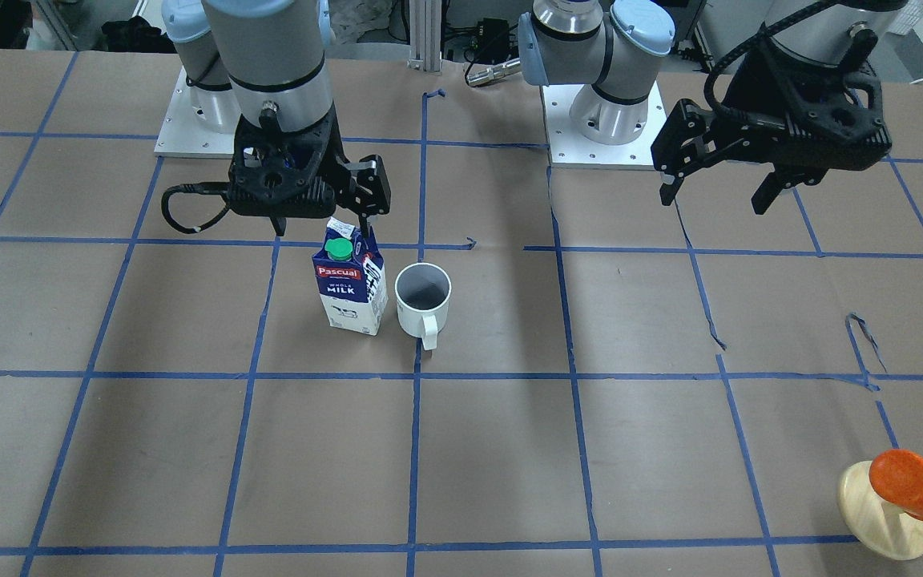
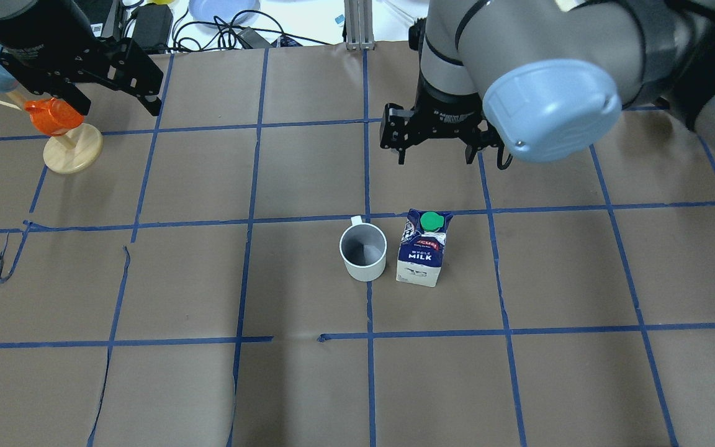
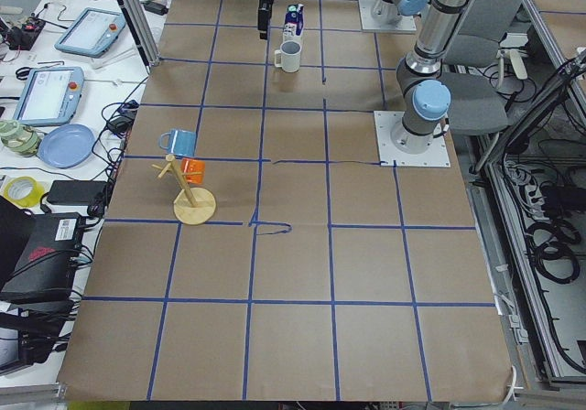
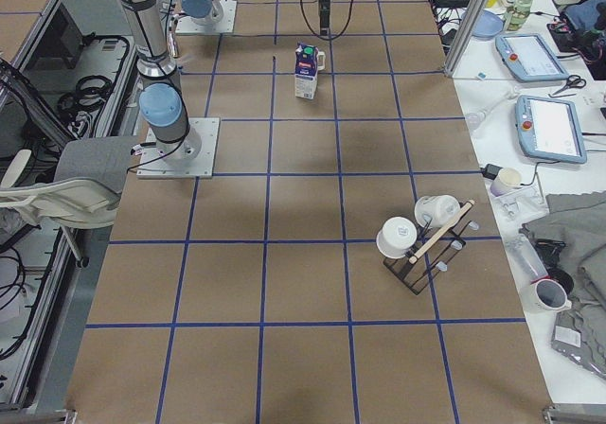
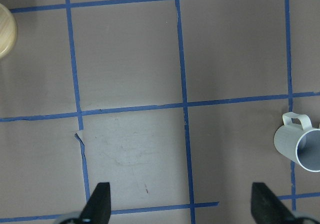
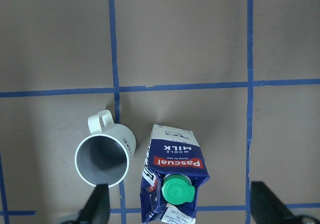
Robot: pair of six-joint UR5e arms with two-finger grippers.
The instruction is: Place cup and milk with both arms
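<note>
Cup [image 2: 364, 251] just beside milk [image 2: 422, 251], narrow gap, right fingers [image 6: 97, 206] spread above

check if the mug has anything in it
Empty: the mug stands upright, and its bare grey inside shows down to the bottom.

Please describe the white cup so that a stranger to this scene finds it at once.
On the brown table, near the middle, stands a blue milk carton. The cup stands right beside it: white, grey inside, shorter than the carton, and on the table itself, unlike the orange mug on its stand.
</note>
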